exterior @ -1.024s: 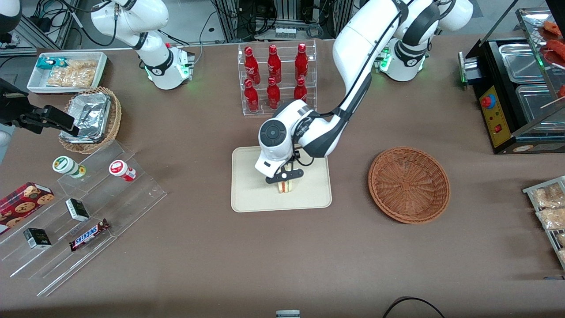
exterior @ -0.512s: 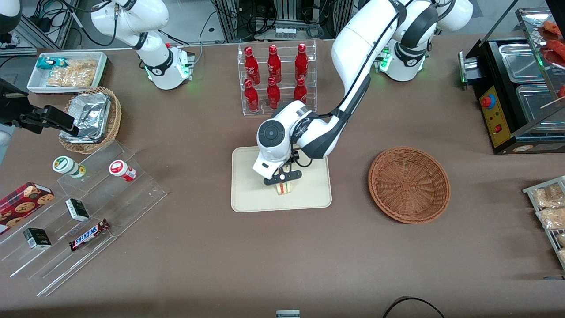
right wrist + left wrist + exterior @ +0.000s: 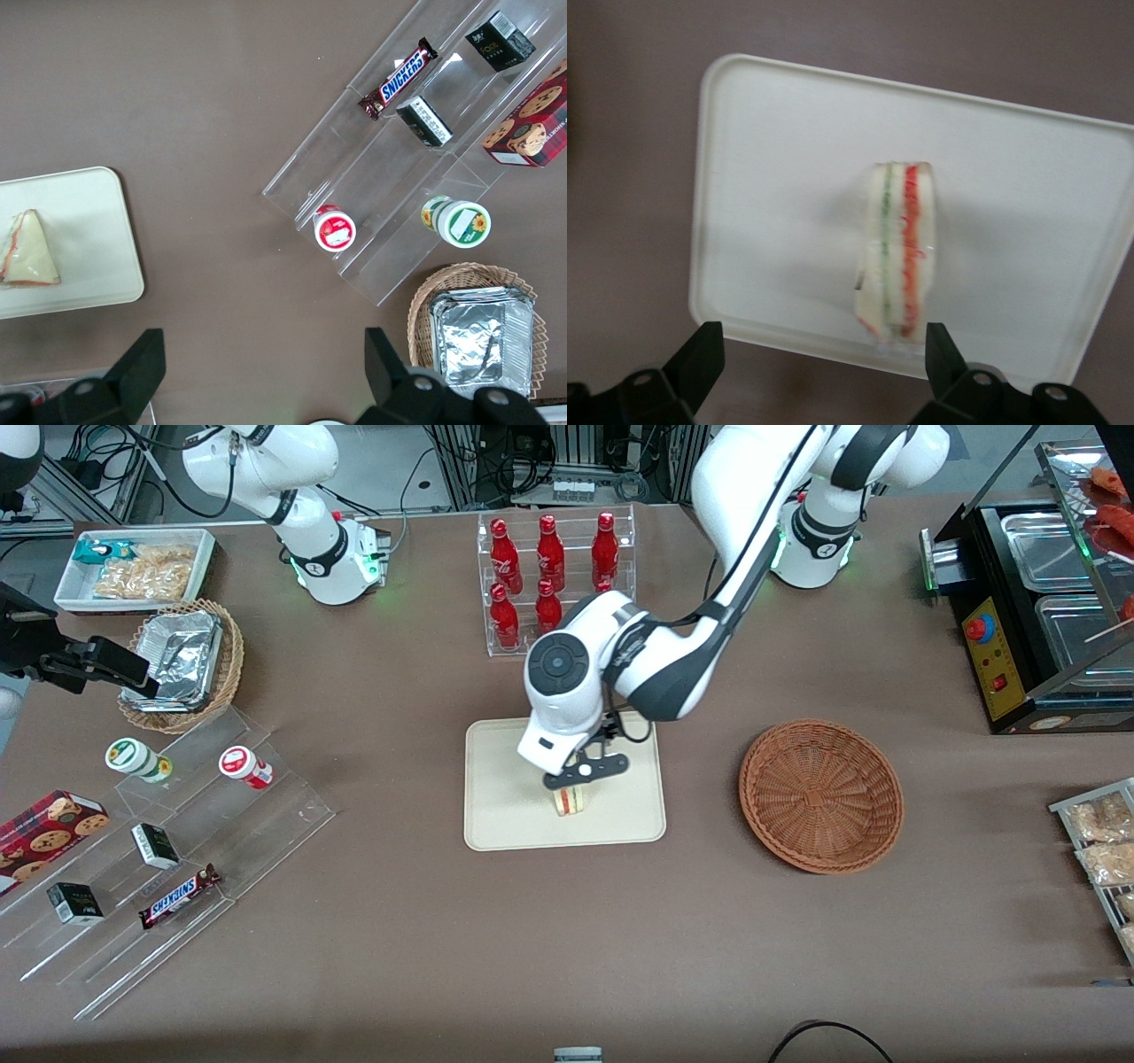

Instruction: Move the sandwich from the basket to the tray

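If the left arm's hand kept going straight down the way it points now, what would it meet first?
Most likely the sandwich, which lies on the tray directly below the open hand. Height above it is hard to judge; its fingers might straddle it and reach the tray instead.

- Sandwich [image 3: 897, 252] standing on its edge on tray [image 3: 771, 195], green and red layers showing.
- Tool [image 3: 822, 359] above tray's rim, fingers spread wide, clear of sandwich.
- Brown table [image 3: 629, 106] around tray.
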